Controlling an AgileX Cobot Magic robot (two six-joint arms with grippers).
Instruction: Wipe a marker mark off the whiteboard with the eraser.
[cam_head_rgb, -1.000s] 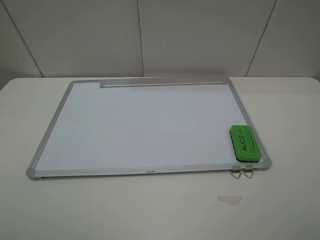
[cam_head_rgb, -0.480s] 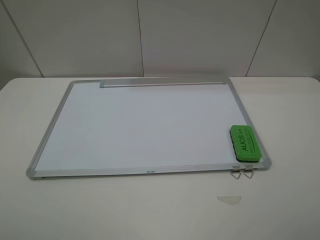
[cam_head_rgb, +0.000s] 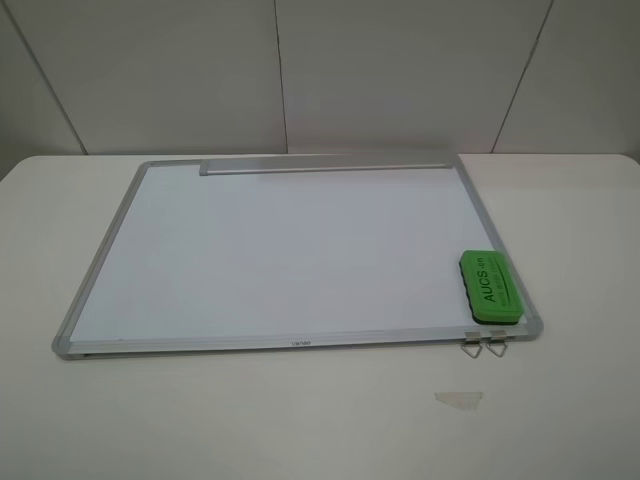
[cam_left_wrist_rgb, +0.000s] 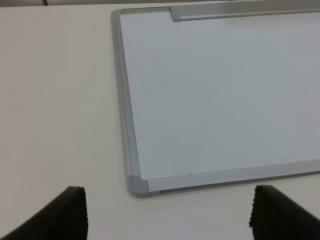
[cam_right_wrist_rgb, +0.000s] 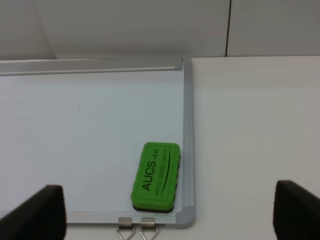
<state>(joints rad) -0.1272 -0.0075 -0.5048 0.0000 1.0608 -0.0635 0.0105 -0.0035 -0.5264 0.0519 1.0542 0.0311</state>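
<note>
Green eraser (cam_head_rgb: 490, 288) at whiteboard (cam_head_rgb: 270, 250) near-right corner, against frame — both grippers (cam_left_wrist_rgb: 167, 215) (cam_right_wrist_rgb: 170, 210) spread wide.

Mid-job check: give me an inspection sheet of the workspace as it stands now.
Surface: white table, mostly bare.
Whiteboard: lies flat, grey tray strip along the far edge, two metal clips at the near right corner.
Eraser: lies on the board by its right frame, lettering up, untouched.
Marker mark: none visible in any view.
Clutter: small pale scrap on the table in front of the board.
Grippers: left gripper and right gripper both open, holding nothing.
Cables: nothing seen.
Surroundings: pale panelled wall.
</note>
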